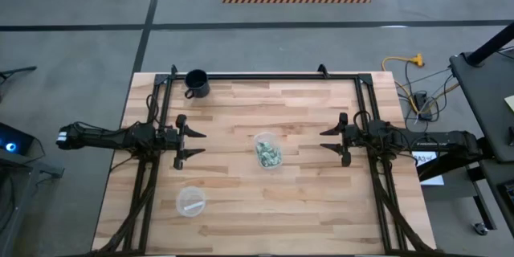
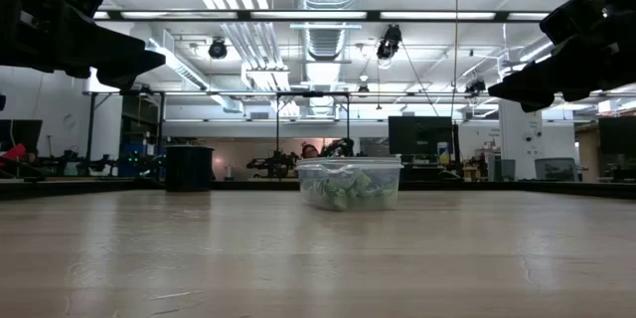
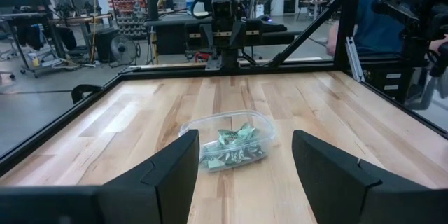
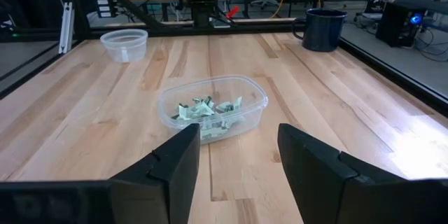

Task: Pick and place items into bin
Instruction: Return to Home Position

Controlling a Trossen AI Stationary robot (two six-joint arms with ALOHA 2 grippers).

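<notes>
The clear plastic cup (image 1: 267, 151) stands on its base at the middle of the table. The small pale-green and white wrapped pieces (image 4: 210, 109) lie heaped inside it, also seen through its wall in the low view (image 2: 348, 190) and the left wrist view (image 3: 231, 148). My left gripper (image 1: 195, 143) hovers open left of the cup, above the table, fingers pointing at it (image 3: 245, 175). My right gripper (image 1: 324, 140) hovers open right of the cup, also pointing at it (image 4: 238, 175). Neither touches anything. I see no loose pieces on the table.
A black mug with a handle (image 1: 197, 83) stands near the far left corner. A flatter clear round dish with a white strip (image 1: 190, 201) sits toward the near left. A black frame (image 1: 265, 76) borders the wooden table. A person in a blue top (image 3: 392, 21) sits beyond the near side, toward the right.
</notes>
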